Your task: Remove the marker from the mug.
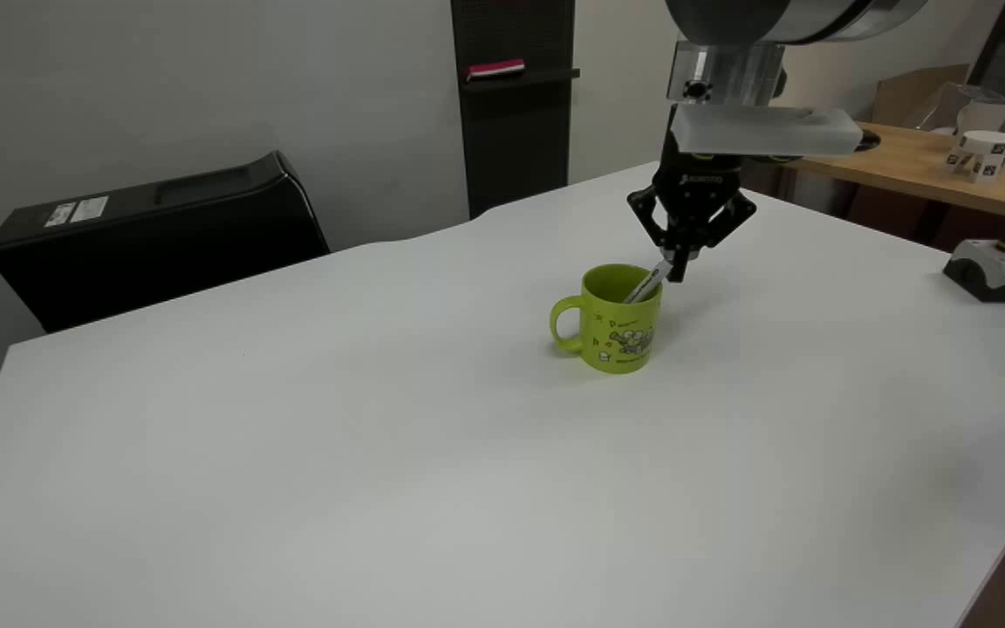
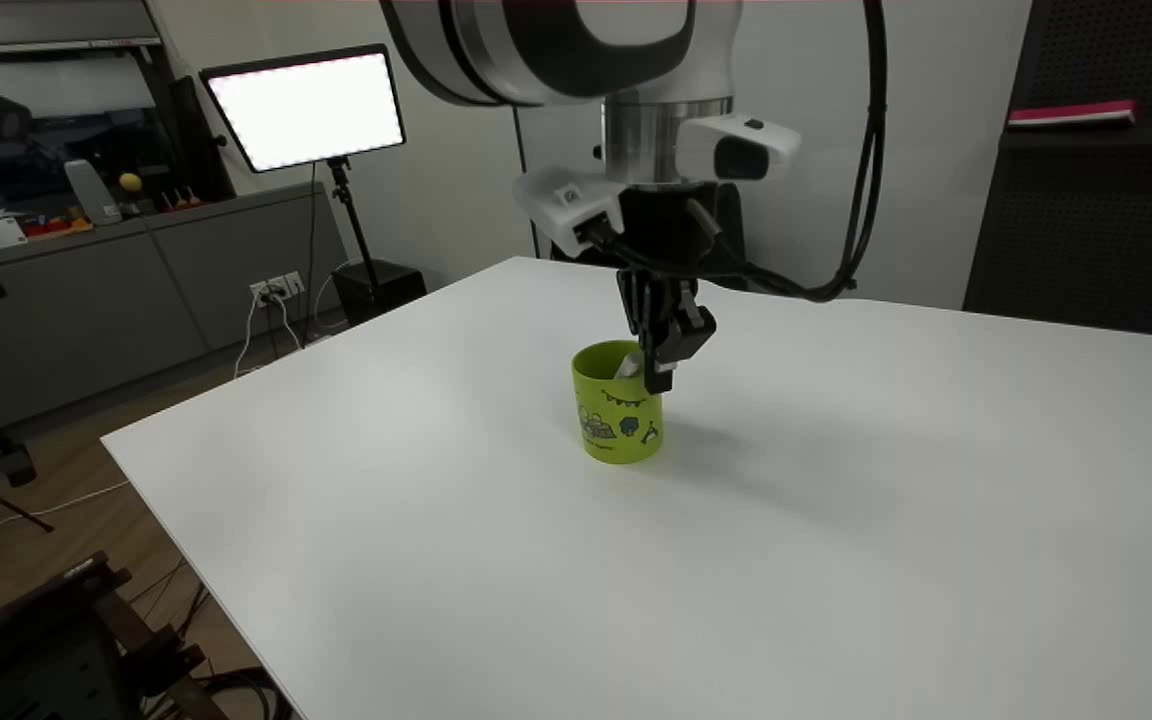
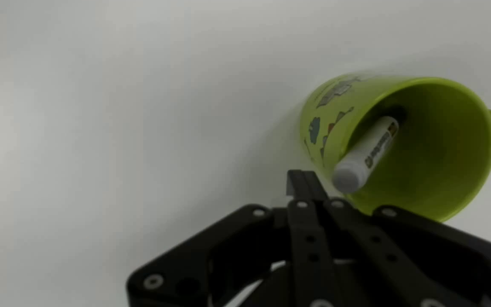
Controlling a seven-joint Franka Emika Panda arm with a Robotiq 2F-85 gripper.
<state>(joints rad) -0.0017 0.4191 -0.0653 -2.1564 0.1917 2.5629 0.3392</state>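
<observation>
The lime-green mug (image 1: pixel 594 344) stands upright on the white table; it also shows in an exterior view (image 2: pixel 621 428) and in the wrist view (image 3: pixel 335 104). The white marker (image 1: pixel 647 284) leans inside the mug, its plain white end up at the rim and its dark end down inside. It shows well in the wrist view (image 3: pixel 372 150) and only partly in an exterior view (image 2: pixel 628 365). My gripper (image 3: pixel 307 184) has its fingertips together with nothing between them. They are just outside the mug's rim, beside the marker's upper end, and cover part of it in an exterior view (image 2: pixel 658 376).
The white table (image 1: pixel 337 453) extends around the mug. A black box-like object (image 1: pixel 162 240) stands behind its far edge. A small grey-and-black switch box (image 1: pixel 1001 270) sits at the table's edge. A lit panel lamp (image 2: pixel 306 110) stands in the background. A cable (image 2: pixel 866 170) hangs beside the arm.
</observation>
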